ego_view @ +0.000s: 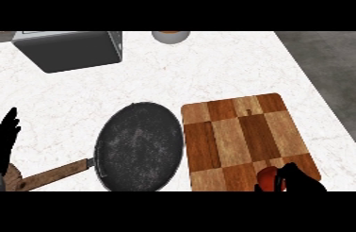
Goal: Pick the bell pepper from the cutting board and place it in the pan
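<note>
White marbled surface [208,75] carries everything; reading L to R. Far L edge: left hand [8,136], black, fingers up and relaxed, resting, holding nothing. Top L: grey box-like appliance [69,49], well apart from the work area. Next, the pan [139,146]: dark, round, nothing in it, wooden handle [52,175] running toward lower L. Near the top edge, centre, a small round bowl-like item [170,36], only partly in view. Just R of the pan and about touching its rim sits the cutting board [246,141], a checkered wood block.

Bell pepper [266,179], red, sits at the board's lower R corner by the bottom edge, mostly hidden. Right hand [299,181] is on it: fingers [280,179] curl round the pepper's R side, so it looks grasped, tho whether it's lifted off the board can't be told.

Handling, as a judgement: pepper is prob. light and hollow, w/ a stiff but slightly yielding wall and smooth waxy skin, so it may slip or roll in a narrow pinch. Best hold is across the widest part of the body, fingers and thumb on opposite sides, not by the stem.

Pose: right forearm comes in from the lower R corner, hand low over the board, palm turned toward the pepper. Pan is near, to the L.
</note>
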`<action>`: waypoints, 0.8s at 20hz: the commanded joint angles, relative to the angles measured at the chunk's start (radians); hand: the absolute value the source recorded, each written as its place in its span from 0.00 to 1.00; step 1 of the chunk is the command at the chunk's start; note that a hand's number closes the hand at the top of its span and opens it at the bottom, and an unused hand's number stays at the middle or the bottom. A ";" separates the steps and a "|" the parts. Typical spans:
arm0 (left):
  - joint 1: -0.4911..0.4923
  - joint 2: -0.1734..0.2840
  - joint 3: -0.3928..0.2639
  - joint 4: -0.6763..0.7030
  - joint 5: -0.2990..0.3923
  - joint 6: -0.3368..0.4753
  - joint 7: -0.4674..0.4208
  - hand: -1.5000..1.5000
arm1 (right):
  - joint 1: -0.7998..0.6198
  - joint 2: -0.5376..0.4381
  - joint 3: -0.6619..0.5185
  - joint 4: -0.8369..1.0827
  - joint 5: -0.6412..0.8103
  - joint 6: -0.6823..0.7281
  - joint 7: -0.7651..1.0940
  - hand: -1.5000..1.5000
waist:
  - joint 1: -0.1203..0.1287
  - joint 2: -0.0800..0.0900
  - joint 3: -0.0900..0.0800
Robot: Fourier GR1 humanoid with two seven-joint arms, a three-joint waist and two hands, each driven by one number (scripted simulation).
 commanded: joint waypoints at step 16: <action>-0.032 -0.050 -0.078 -0.039 -0.019 -0.023 -0.032 0.50 | 0.078 0.049 0.696 -0.306 0.636 -0.350 0.709 1.00 | 0.150 0.046 0.005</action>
